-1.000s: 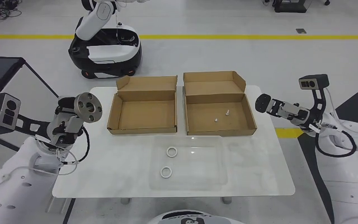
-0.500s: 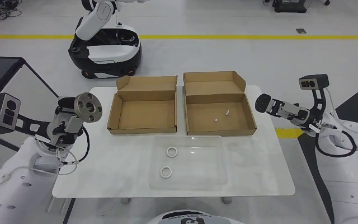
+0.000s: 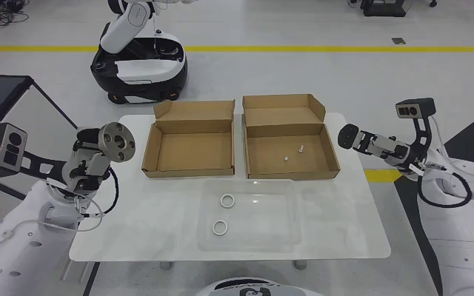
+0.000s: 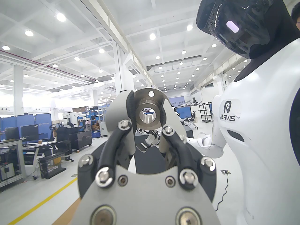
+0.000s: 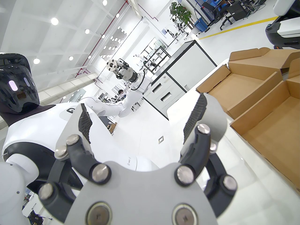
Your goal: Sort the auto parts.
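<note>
My left gripper point(image 4: 147, 111) pinches the metal flange point(image 3: 117, 142) only by its hub, beside the empty box point(image 3: 194, 152), so it could slip and drop, while my right gripper point(image 5: 143, 118) gapes empty.

The counter point(image 3: 341, 222) and both cardboard boxes point(image 3: 192, 148) are viewed from high above in the top view. The left wrist view is aimed closely past the left tool point(image 4: 145, 115), up into the hall. The right wrist view is tilted across the right tool point(image 5: 143, 108); the cardboard boxes are shared with the top view.

White shell point(image 4: 262, 118), black visor head point(image 4: 236, 12), silver-screwed tool point(image 5: 143, 104), ribbed black pads point(image 5: 84, 120)
</note>
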